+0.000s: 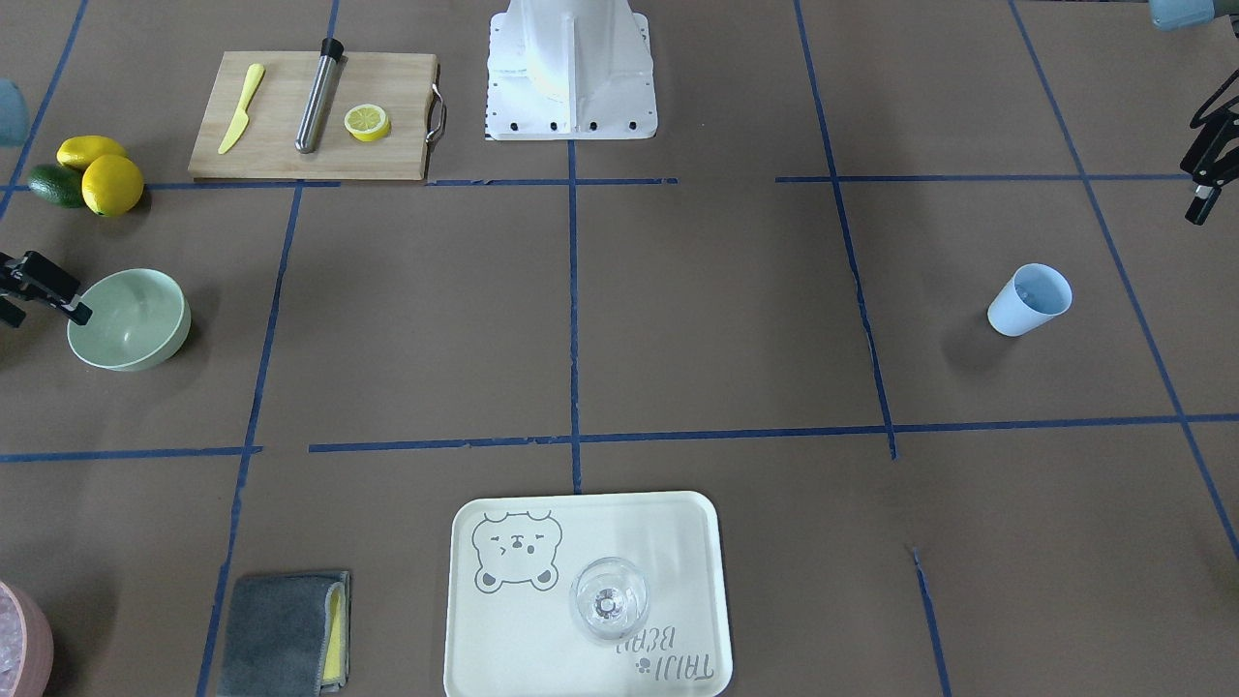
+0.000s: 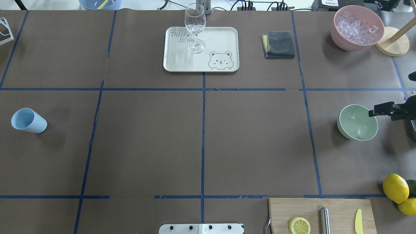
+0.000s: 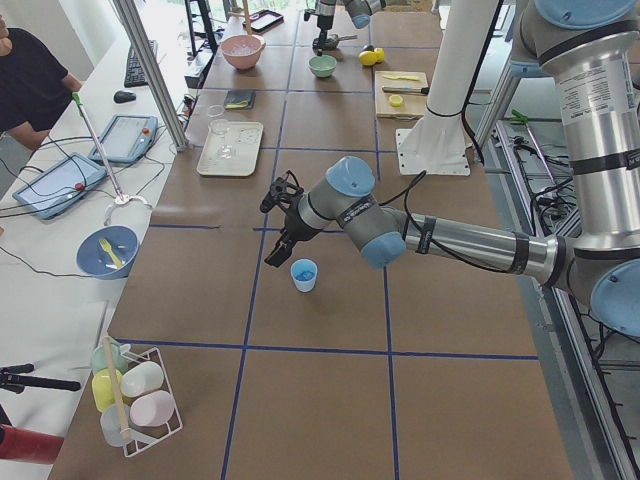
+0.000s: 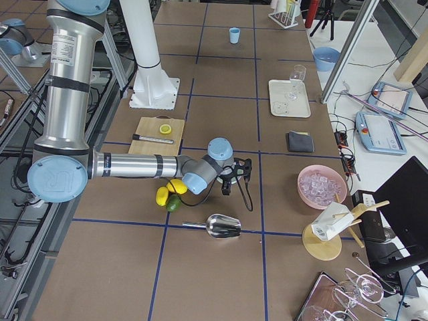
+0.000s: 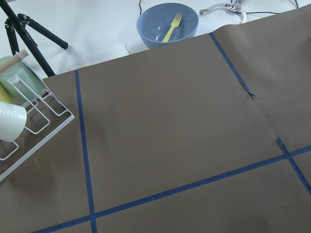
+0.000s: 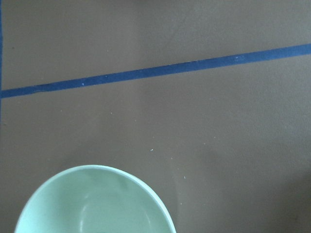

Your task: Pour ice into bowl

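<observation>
Bottom of the front-facing view: a cream rectangular plastic tray (image 1: 484, 639) with a bear print is carrying a clear stemmed glass (image 1: 608, 598). A folded grey cloth (image 1: 281, 631) is lying to its left.

Mid-frame right, a light blue plastic cup (image 1: 1029, 300) is standing alone on the brown counter (image 1: 678, 329). The clear ice cubes are sitting in the pink bowl at the bottom-left edge of the view. The left gripper (image 3: 273, 230) is hanging near the cup with jaws spread and empty, seemingly lining up to take it.

Mid-frame left, the round pale mint-green matte bowl (image 1: 129, 319) is sitting empty. The right gripper (image 1: 44, 312) is hovering at its rim, jaws parted and holding nothing, probably placed there to steady the bowl during the pour.

At the top left, a wooden cutting board (image 1: 290, 145) is bearing a yellow plastic knife (image 1: 240, 108), a steel muddler (image 1: 317, 97) and a lemon half (image 1: 367, 122), all well apart from the work.
</observation>
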`<act>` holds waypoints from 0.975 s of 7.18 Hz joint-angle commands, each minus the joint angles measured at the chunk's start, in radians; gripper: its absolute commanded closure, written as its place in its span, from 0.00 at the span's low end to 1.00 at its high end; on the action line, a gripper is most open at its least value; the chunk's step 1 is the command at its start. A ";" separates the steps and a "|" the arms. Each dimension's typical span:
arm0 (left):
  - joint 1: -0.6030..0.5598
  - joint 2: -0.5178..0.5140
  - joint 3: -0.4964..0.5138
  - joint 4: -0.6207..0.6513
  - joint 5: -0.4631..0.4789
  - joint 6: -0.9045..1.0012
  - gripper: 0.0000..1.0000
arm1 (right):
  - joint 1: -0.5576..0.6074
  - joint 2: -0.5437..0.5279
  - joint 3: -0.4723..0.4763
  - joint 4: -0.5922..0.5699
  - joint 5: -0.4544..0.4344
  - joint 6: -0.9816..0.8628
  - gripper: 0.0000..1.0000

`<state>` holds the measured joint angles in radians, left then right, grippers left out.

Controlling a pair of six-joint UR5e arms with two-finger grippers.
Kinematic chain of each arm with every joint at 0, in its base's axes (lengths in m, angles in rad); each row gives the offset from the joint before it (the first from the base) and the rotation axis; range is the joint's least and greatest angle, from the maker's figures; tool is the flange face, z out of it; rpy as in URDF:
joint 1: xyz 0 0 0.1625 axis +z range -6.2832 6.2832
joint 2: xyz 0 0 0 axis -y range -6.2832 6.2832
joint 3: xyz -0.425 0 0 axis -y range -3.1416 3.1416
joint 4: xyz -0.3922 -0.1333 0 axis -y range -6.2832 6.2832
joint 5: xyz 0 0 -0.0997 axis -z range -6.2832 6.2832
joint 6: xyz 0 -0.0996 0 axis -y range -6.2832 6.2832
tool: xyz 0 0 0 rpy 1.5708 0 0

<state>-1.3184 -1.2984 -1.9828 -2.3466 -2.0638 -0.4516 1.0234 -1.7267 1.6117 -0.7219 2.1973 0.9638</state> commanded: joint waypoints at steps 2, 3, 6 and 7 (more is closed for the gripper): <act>0.031 0.067 0.002 -0.124 0.008 -0.065 0.00 | -0.031 0.002 -0.012 0.009 -0.014 0.013 0.43; 0.036 0.076 0.002 -0.131 0.008 -0.067 0.00 | -0.031 0.007 -0.012 0.009 -0.013 0.016 0.99; 0.181 0.116 0.007 -0.262 0.129 -0.230 0.00 | -0.031 0.012 -0.003 0.047 0.044 0.021 1.00; 0.317 0.123 0.007 -0.311 0.230 -0.363 0.00 | -0.029 0.016 0.020 0.036 0.080 0.021 1.00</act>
<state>-1.1315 -1.1892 -1.9766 -2.5935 -1.9274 -0.6773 0.9928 -1.7151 1.6122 -0.6796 2.2394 0.9836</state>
